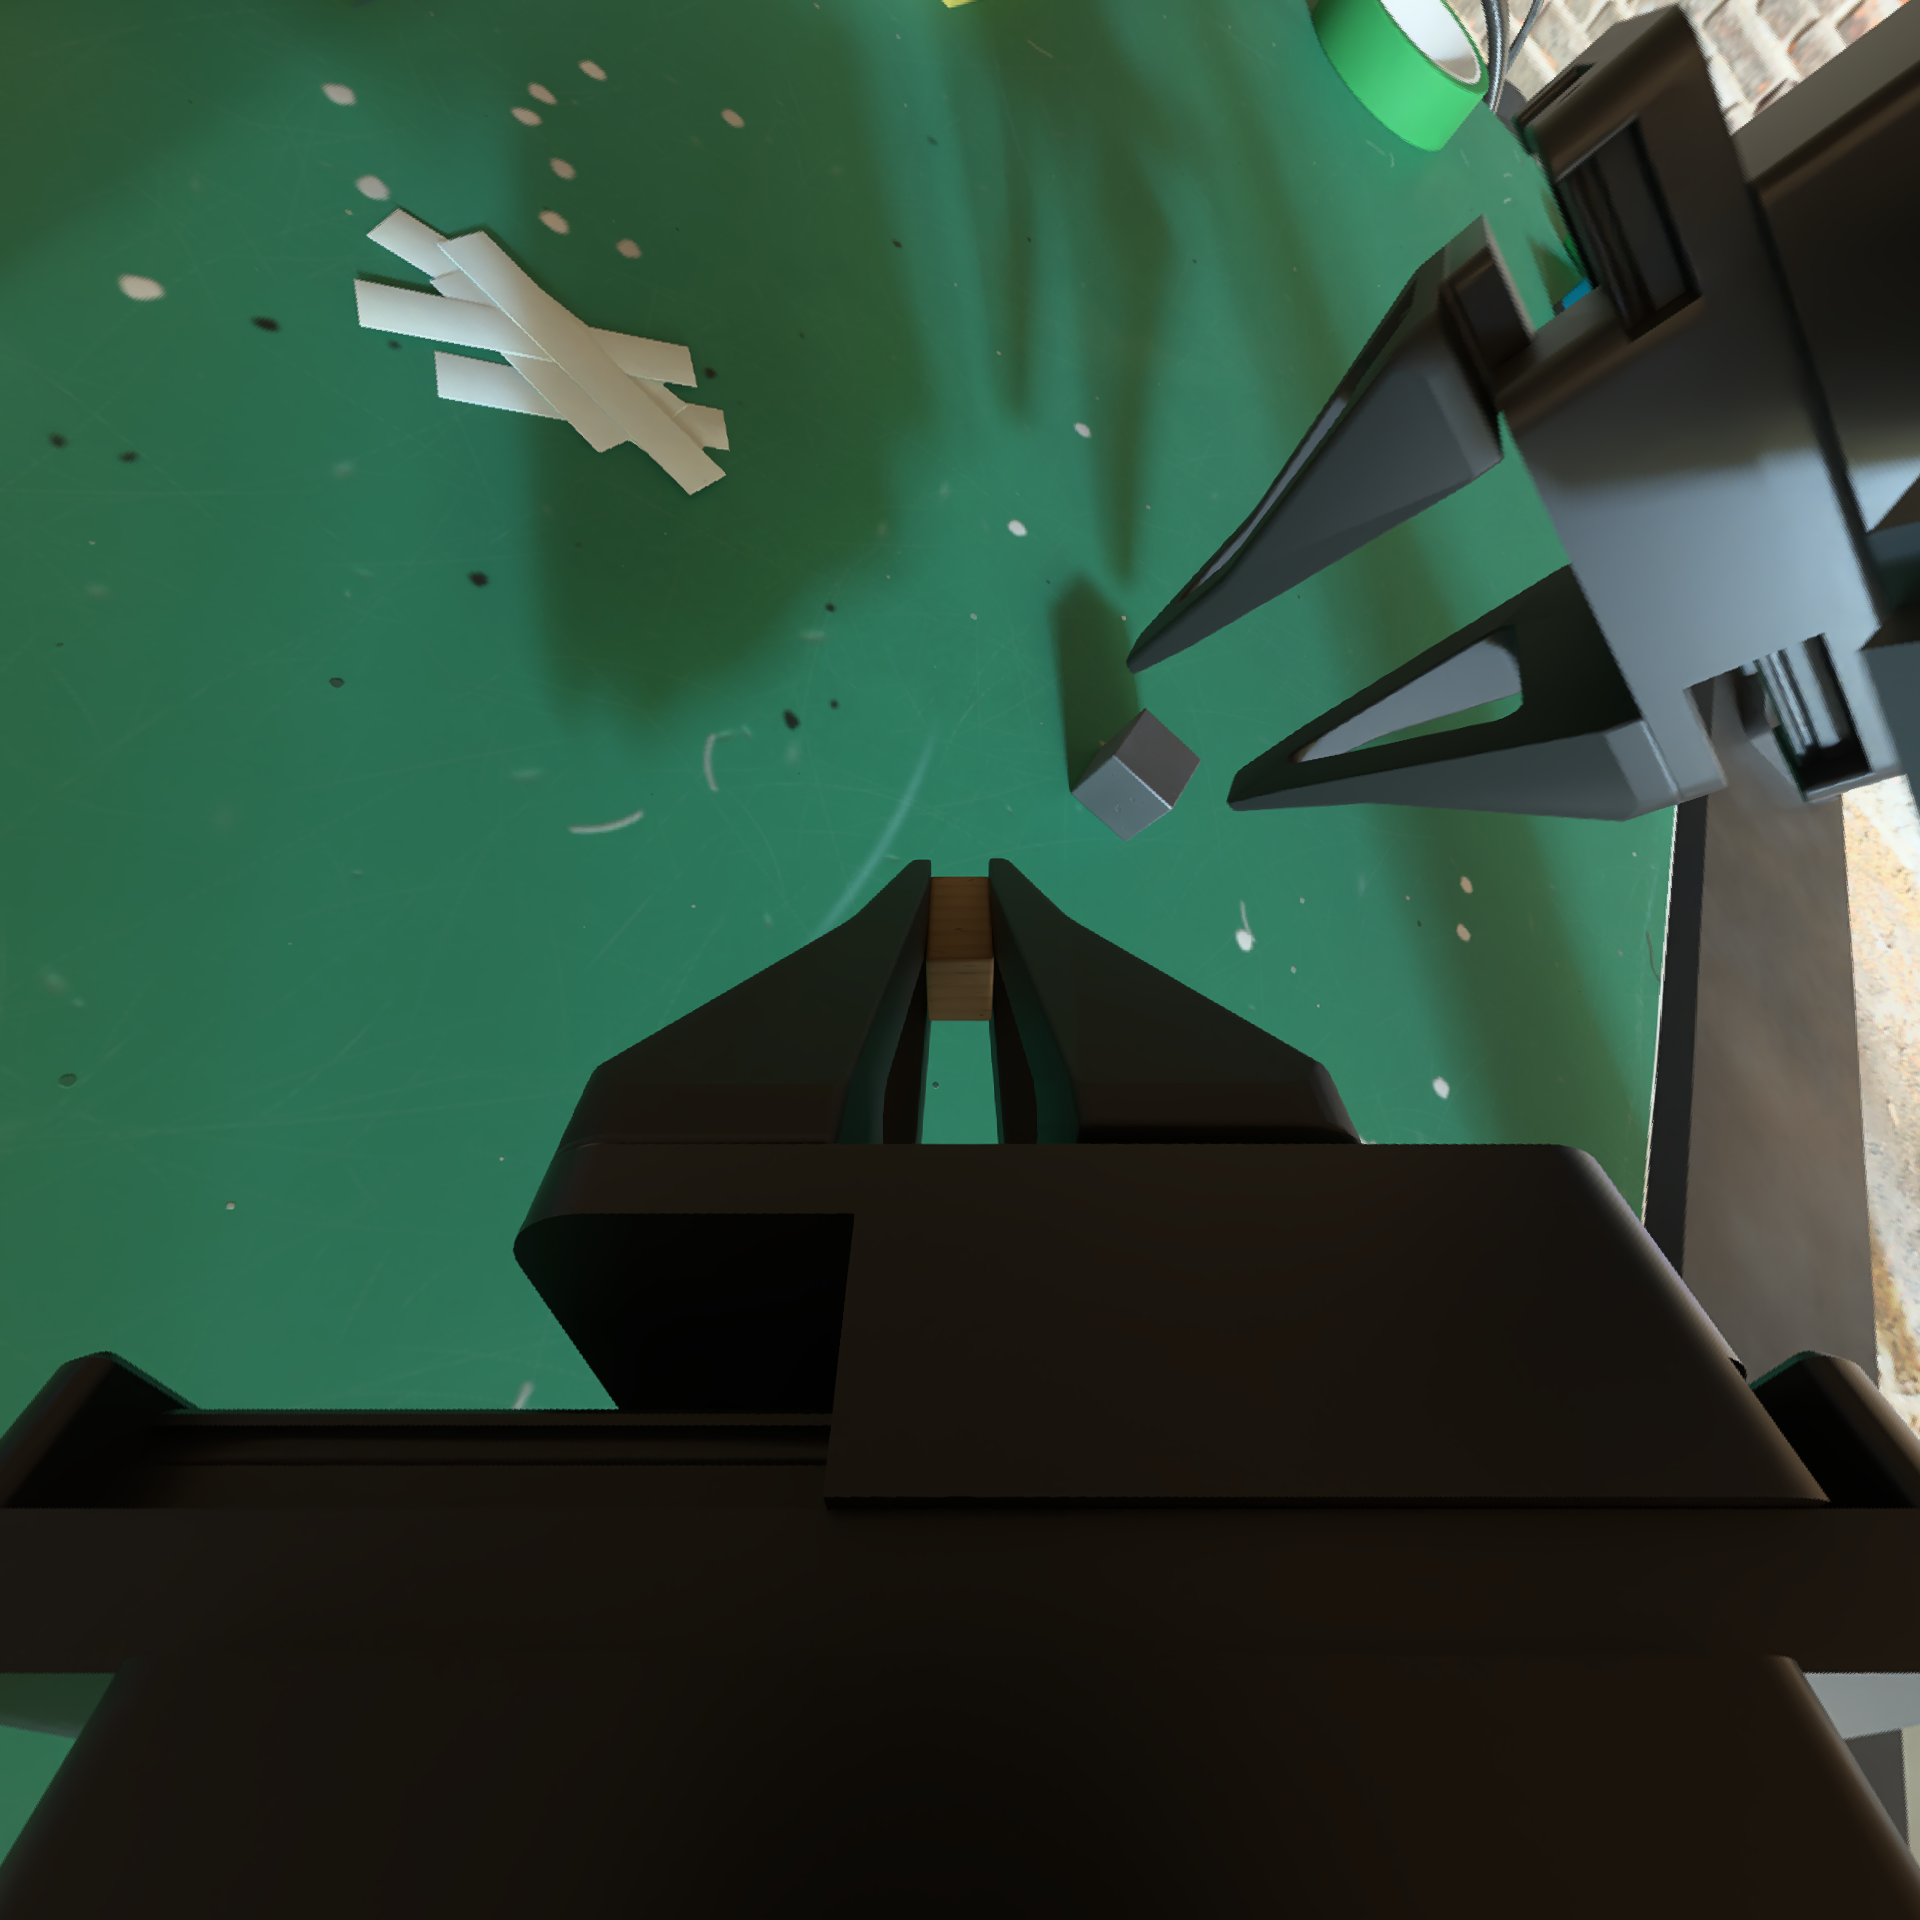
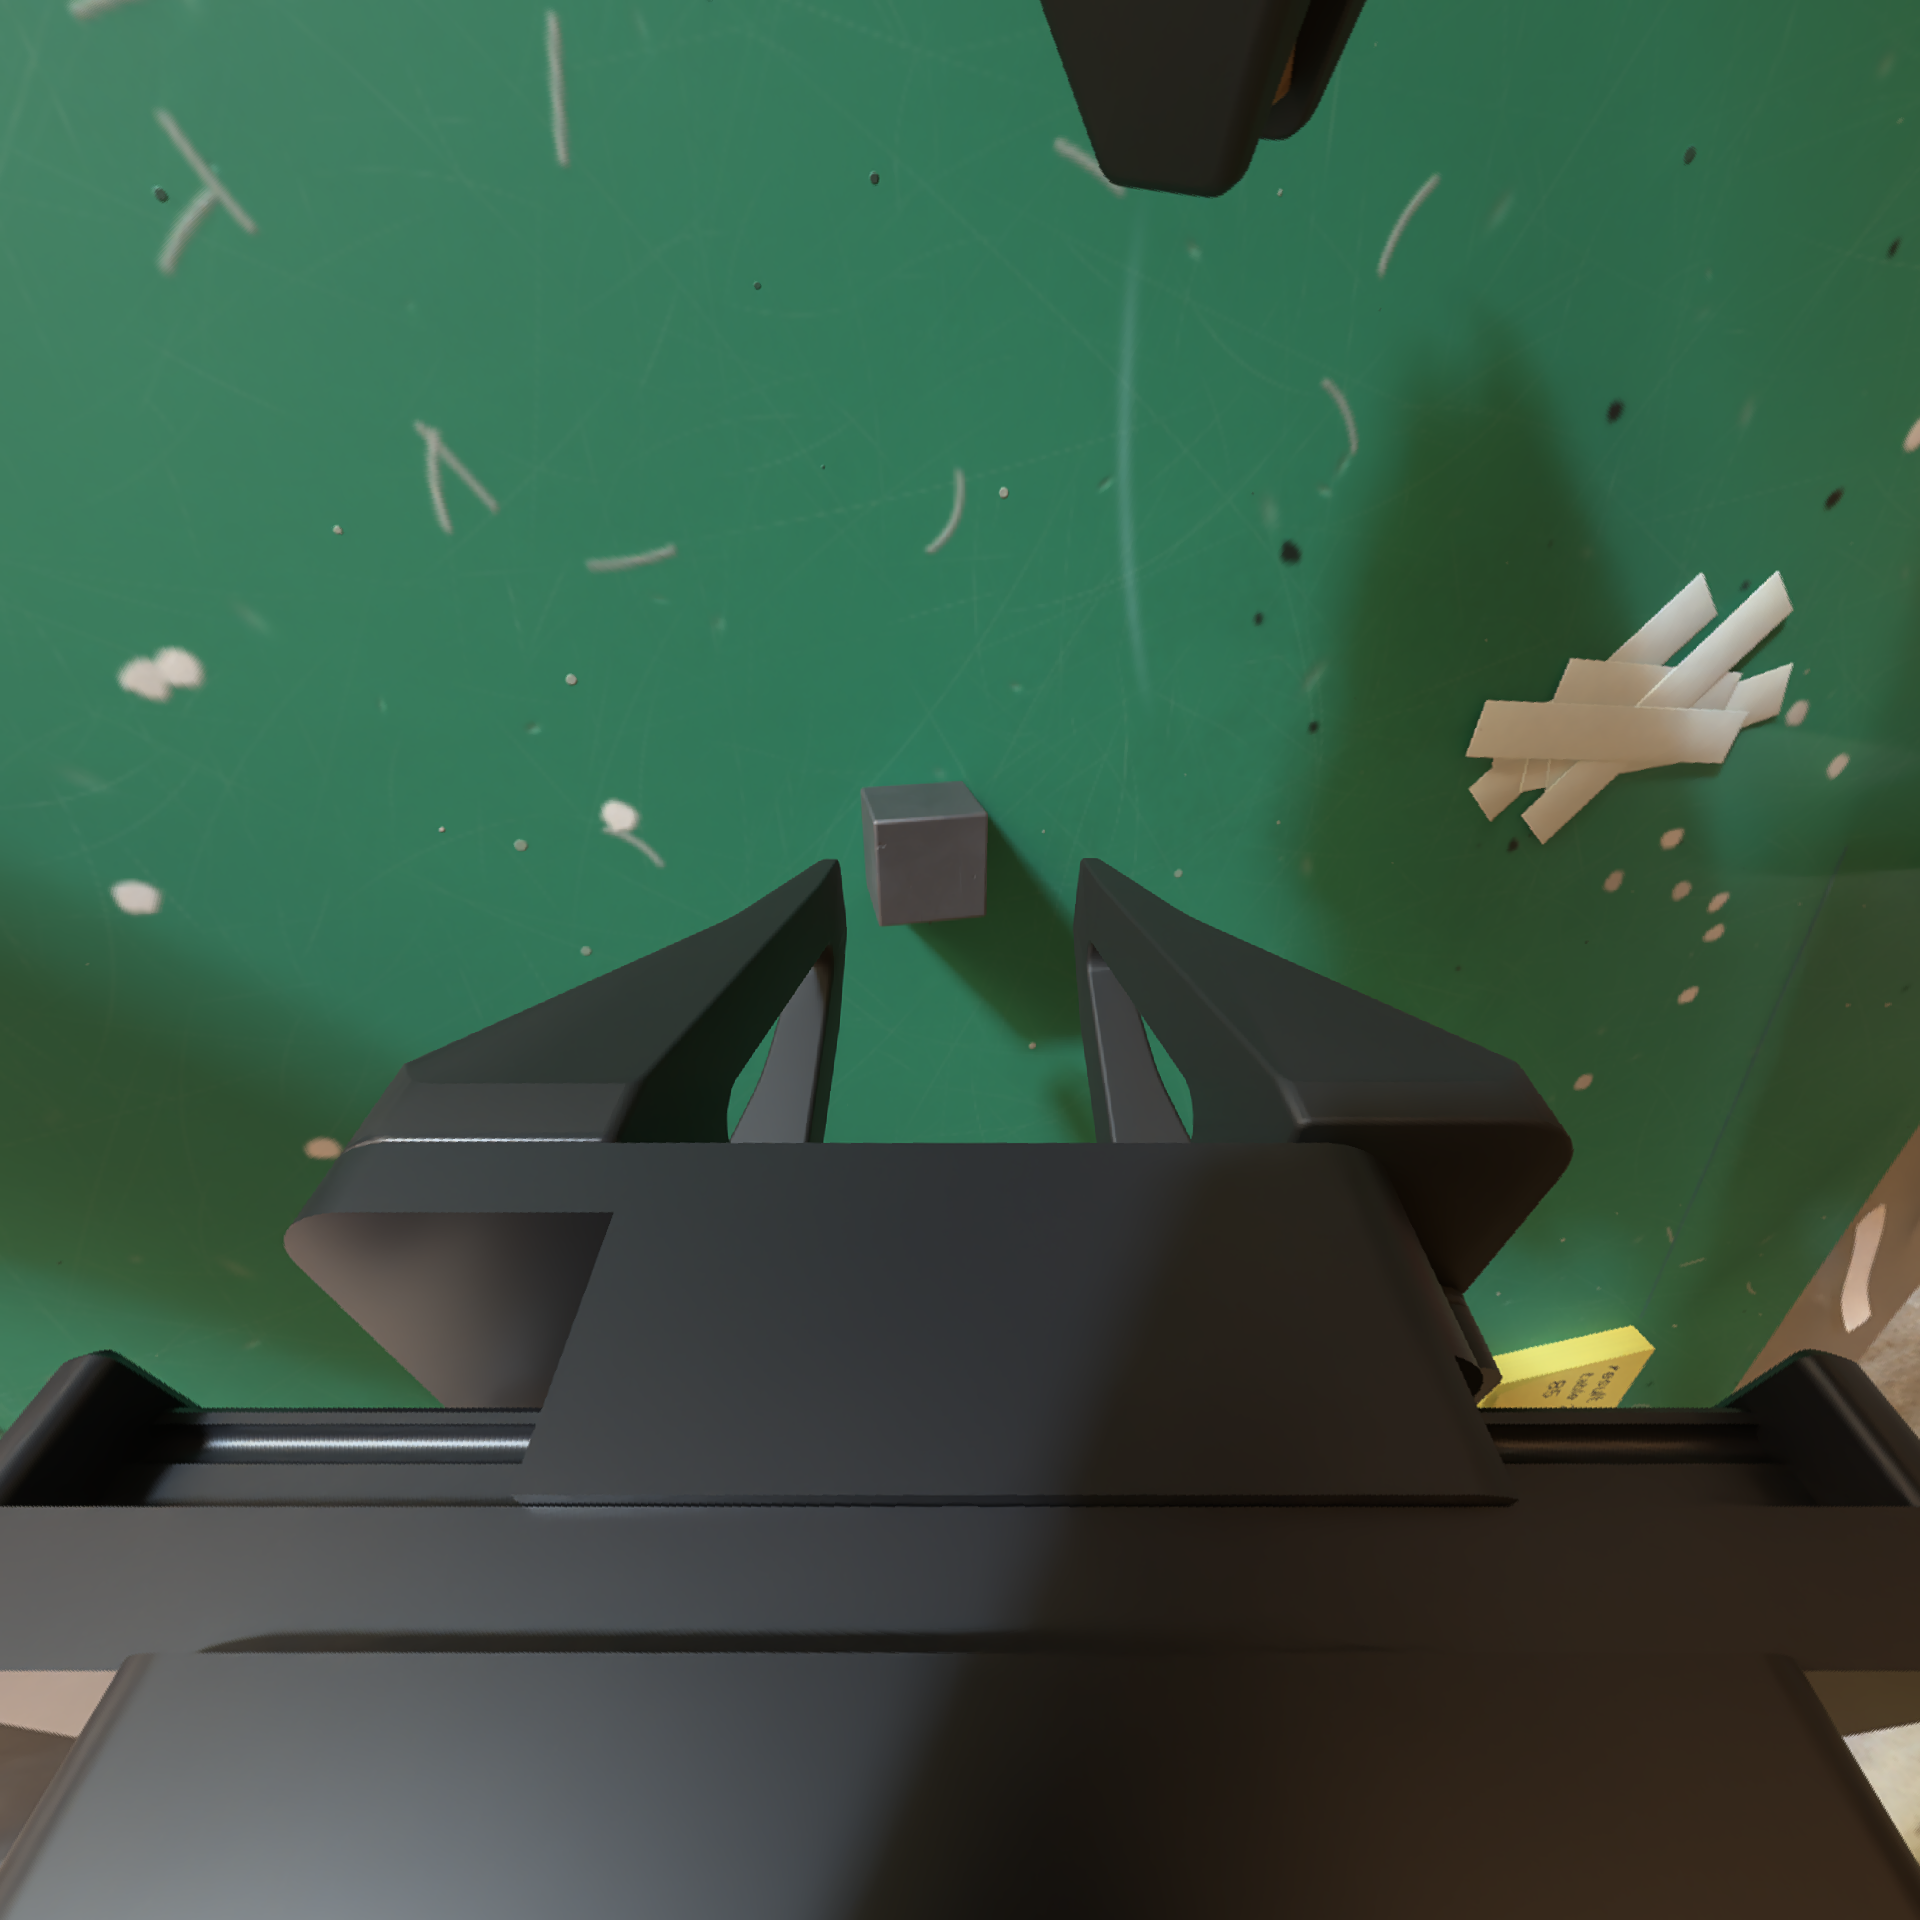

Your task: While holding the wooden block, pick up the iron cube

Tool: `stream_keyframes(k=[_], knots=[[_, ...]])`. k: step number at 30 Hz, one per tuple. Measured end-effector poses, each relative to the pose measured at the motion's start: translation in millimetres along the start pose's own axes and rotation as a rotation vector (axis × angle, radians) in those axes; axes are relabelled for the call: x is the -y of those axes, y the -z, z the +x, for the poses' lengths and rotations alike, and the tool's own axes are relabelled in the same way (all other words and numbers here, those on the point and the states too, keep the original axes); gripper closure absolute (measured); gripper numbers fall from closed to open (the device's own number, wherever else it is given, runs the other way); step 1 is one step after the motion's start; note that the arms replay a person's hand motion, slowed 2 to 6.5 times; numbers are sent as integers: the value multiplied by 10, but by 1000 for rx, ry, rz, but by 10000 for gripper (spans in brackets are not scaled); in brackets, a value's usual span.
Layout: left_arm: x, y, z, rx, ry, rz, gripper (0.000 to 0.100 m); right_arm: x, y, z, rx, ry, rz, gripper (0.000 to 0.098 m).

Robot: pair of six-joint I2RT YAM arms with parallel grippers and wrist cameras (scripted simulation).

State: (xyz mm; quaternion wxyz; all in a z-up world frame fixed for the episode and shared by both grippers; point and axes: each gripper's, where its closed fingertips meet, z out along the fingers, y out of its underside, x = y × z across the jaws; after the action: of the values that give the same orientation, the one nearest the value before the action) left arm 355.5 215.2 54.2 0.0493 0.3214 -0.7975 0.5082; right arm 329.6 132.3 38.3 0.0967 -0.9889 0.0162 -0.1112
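My left gripper [image 1: 959, 883] is shut on a small wooden block [image 1: 958, 951] and holds it above the green mat. The iron cube [image 1: 1135, 774] is a small grey cube on the mat, just right of and beyond the left fingertips. My right gripper [image 1: 1179, 732] comes in from the right, open, with its tips close to the cube. In the right wrist view the right gripper [image 2: 959, 868] is open and the cube [image 2: 925, 854] sits just ahead of the gap, nearer the left finger, untouched. The left gripper [image 2: 1184, 94] shows at the top edge.
A pile of white strips [image 1: 545, 348] lies on the green mat [image 1: 312, 831] at the far left; it also shows in the right wrist view [image 2: 1626, 712]. A green tape roll [image 1: 1397, 62] sits at the top. A yellow pad [image 2: 1569, 1366] lies by the mat's edge.
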Motion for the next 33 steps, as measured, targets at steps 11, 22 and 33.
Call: stream_keyframes(k=[11,22,33], knots=[[2,-12,-10,-11,11,3,912,0,-166,-10,21,1,-34,630],[5,-12,-9,-12,11,5,912,-34,-223,-54,37,1,-50,759],[0,-14,-7,-9,12,7,912,-23,-215,-61,79,-15,-22,762]])
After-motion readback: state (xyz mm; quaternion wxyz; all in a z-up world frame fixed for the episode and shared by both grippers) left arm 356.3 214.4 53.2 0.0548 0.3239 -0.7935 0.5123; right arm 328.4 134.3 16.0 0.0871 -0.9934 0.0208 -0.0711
